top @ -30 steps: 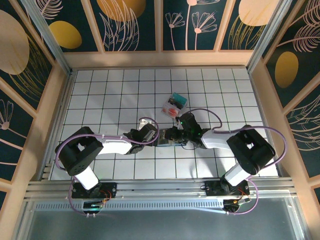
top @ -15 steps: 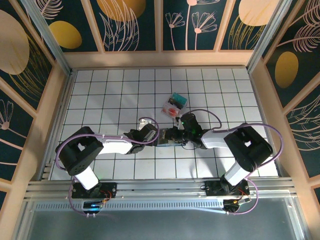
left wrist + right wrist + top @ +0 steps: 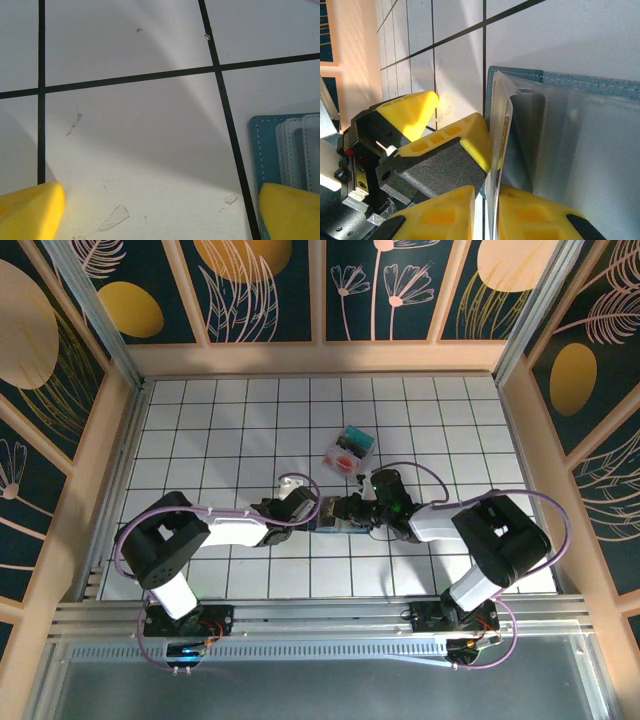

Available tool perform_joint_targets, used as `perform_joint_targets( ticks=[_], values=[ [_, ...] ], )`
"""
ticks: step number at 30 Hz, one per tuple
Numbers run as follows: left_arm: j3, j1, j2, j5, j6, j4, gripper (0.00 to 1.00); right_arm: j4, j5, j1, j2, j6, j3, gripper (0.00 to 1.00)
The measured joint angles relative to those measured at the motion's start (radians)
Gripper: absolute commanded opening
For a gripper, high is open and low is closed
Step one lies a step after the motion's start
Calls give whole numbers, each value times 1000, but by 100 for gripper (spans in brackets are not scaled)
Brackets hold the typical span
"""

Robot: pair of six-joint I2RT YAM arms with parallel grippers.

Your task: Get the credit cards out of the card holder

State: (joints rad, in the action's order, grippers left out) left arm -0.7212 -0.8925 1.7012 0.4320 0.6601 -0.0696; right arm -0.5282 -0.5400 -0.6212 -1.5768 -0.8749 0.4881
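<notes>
The card holder (image 3: 264, 150) lies on the table (image 3: 200, 420), credit cards (image 3: 348, 448) behind it.

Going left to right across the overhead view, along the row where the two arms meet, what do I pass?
Left arm's black elbow, left gripper, slate-blue soft fold card holder, right gripper, right arm's black elbow.

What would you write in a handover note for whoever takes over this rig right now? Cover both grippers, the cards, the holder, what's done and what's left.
Left gripper: open, low over the table, one finger beside the holder.
Right gripper: part open around a thin card at the holder's edge.
Done: some cards lie loose on the table beyond the holder.
Left: draw this card clear, set it down, then check the pockets for more.
</notes>
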Motion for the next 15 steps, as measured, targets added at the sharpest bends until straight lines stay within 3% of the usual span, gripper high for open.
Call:
perform_joint_targets(
  ticks=[15],
  values=[
    [0, -2, 2, 8, 4, 0, 99, 16, 2, 31, 24, -15, -18, 5]
  ],
)
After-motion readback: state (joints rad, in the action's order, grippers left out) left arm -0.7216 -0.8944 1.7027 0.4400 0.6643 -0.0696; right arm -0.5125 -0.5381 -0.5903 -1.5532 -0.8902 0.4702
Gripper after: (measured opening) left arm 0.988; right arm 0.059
